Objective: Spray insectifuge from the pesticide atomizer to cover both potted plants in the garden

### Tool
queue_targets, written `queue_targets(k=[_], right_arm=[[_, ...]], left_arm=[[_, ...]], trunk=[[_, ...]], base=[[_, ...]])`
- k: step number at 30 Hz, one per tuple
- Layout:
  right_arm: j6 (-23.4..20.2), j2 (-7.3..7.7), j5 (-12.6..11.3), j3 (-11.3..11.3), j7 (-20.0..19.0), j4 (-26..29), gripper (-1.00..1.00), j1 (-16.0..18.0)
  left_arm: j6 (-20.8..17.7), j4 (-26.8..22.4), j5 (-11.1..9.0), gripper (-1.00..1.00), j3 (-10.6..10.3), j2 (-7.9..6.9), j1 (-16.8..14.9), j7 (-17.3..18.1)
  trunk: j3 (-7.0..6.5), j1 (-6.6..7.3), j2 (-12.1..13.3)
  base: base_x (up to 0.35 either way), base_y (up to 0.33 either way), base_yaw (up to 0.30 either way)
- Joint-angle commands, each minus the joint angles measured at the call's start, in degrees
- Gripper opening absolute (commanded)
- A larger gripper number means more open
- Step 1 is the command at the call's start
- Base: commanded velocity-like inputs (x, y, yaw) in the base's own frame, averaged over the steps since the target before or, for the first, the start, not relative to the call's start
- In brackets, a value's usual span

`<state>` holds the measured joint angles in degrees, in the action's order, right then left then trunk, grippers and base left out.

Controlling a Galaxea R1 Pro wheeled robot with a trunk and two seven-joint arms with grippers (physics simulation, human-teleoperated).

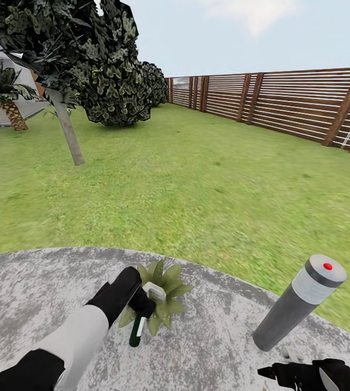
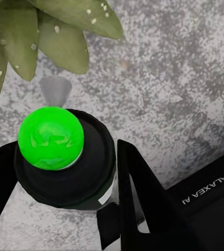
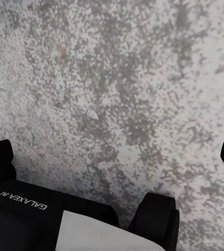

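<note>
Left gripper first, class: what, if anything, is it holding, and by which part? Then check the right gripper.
The left gripper holds the pesticide atomizer near its top end, fingers either side, beside the potted plant. The right gripper is open, holding nothing.

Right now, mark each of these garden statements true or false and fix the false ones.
1. The left hand holds the pesticide atomizer. True.
2. The atomizer is over the lawn. False: it is over the grey patio, beside a potted plant.
3. The right hand grips the bollard lamp. False: it is open over bare paving, apart from the lamp.
4. The plant's leaves carry pale specks. True.
5. A brown slatted fence borders the lawn. True.
</note>
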<state>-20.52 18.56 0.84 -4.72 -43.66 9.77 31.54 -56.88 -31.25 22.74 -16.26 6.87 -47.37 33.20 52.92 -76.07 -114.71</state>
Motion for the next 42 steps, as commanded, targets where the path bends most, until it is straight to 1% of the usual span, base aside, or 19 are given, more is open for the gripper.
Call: queue_targets(k=[1,8,12,18,20,23,26,29,31,42], right_arm=[[-0.57,-0.01,0.10,-0.47,-0.17,0.07,1.00,0.01],[-0.57,-0.01,0.12,-0.48,-0.11,0.07,1.00,0.01],[-0.57,-0.01,0.10,-0.47,-0.11,0.07,1.00,0.01],[-0.57,-0.01,0.12,-0.47,-0.03,0.07,1.00,0.01],[-0.57,-0.01,0.09,-0.47,-0.02,0.07,1.00,0.01],[-0.57,-0.01,0.11,-0.47,-0.04,0.07,1.00,0.01],[-0.57,-0.01,0.12,-0.47,-0.03,0.07,1.00,0.01],[-0.57,-0.01,0.12,-0.47,-0.02,0.07,1.00,0.01],[-0.57,-0.01,0.10,-0.47,-0.02,0.07,1.00,0.01],[-0.57,-0.01,0.10,-0.47,-0.02,0.07,1.00,0.01]], left_arm=[[-0.15,-0.09,0.56,-1.00,-0.09,-0.01,-0.49,0.54],[-0.25,-0.06,0.55,-1.00,-0.09,-0.15,-3.96,0.63],[-0.25,-0.04,0.55,-1.00,-0.09,-0.18,-4.90,0.64],[-0.25,0.74,0.63,-1.00,-0.42,-0.08,-5.01,0.64],[-0.25,2.97,0.64,-1.00,-0.55,0.04,-5.01,0.64],[-0.13,7.89,0.70,-1.00,-0.72,0.19,-5.01,0.69],[-0.03,10.13,0.72,-1.00,-0.94,0.22,-4.94,0.72],[0.05,10.82,0.73,-1.00,-2.86,0.07,-4.74,0.71],[0.09,10.86,0.71,-1.00,-3.24,0.02,-4.69,0.67],[0.10,10.94,0.64,-1.00,-3.43,-0.01,-4.66,0.72]], trunk=[[0.05,0.01,-0.02],[0.05,0.01,-0.02],[0.05,0.01,-0.02],[0.05,0.01,-0.02],[0.05,0.01,-0.02],[0.05,0.01,-0.02],[0.05,0.01,-0.02],[0.05,0.01,-0.02],[0.05,0.01,-0.02],[0.05,0.01,-0.02]], base=[[0.000,0.000,0.000],[0.000,0.000,0.000],[0.000,0.000,0.000],[0.000,0.000,0.000],[0.000,0.000,0.000],[0.000,0.000,0.000],[0.000,0.000,0.000],[0.000,0.000,0.000],[0.000,0.000,0.000],[0.000,0.000,0.000]])
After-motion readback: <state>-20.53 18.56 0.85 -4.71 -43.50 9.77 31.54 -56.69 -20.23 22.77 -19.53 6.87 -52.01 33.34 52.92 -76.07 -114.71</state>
